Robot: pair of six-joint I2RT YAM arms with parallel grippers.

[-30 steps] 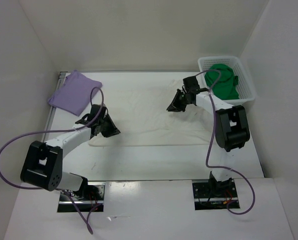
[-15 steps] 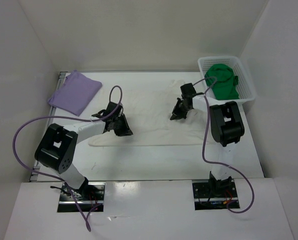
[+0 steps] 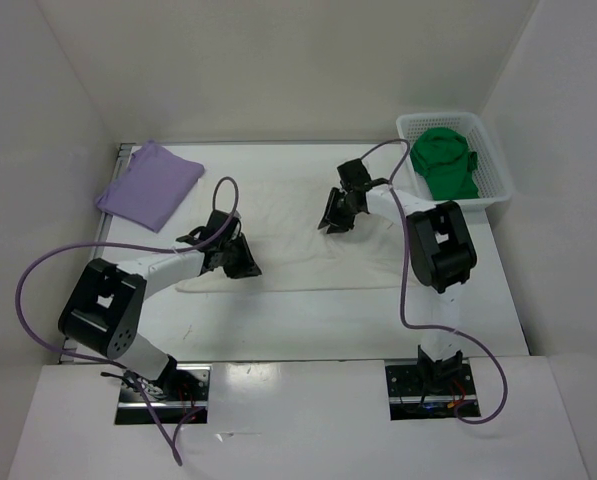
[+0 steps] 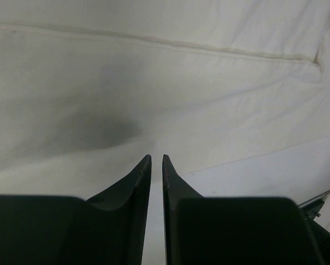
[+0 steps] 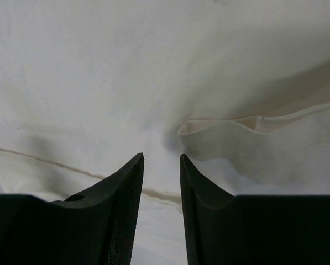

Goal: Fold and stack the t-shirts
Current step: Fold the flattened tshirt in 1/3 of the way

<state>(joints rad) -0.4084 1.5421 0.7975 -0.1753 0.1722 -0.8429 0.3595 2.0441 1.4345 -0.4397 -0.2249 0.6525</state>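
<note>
**A:** From above, where do the shirts lie?

**B:** The lavender purple cloth t-shirt lies folded at the far left corner of the white table. The cream white cloth t-shirt is spread flat across the middle. The bright green cloth t-shirt sits bunched inside the white plastic mesh basket at the far right.

**A:** And the arms?

**B:** The left gripper is at the near edge of the cream shirt, left of centre. The right gripper is over its right half, toward the far side. From up there I can't read either pair of jaws.

**A:** What about the left wrist camera?

**B:** The left gripper points at cream cloth with a seam running across the top. Bare table shows at the lower right. The jaws are almost together, with only a thin slit between them. I can't tell whether they nip any cloth.

**A:** And the right wrist?

**B:** The right gripper has its jaws apart with a clear gap and nothing between them. Cream cloth fills the view, and a turned-over edge lies just beyond the right-hand finger.
</note>
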